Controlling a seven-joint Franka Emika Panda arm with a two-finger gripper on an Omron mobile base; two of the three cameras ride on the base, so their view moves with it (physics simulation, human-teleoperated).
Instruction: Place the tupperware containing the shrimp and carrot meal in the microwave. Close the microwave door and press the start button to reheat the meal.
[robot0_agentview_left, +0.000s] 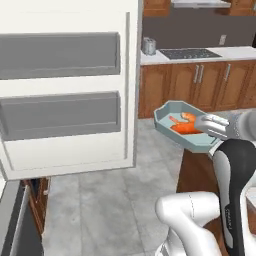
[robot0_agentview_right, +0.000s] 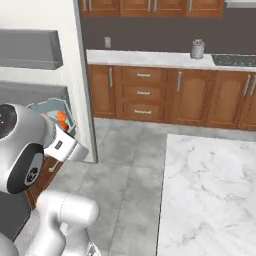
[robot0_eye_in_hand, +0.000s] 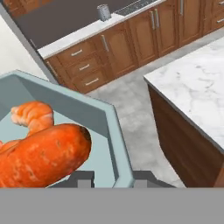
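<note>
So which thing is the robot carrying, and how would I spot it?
Find the big white door with grey shelves. Right of it, the gripper holds up a shallow pale blue tupperware by its rim. Nothing else here holds bright orange food: a shrimp and a carrot.

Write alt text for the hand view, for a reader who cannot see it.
Close up, the gripper grips the rim of the pale blue tupperware, which holds a large orange carrot and a curled shrimp. Beyond it lie a grey tiled floor, wooden cabinets and a white marble counter to the right.
</note>
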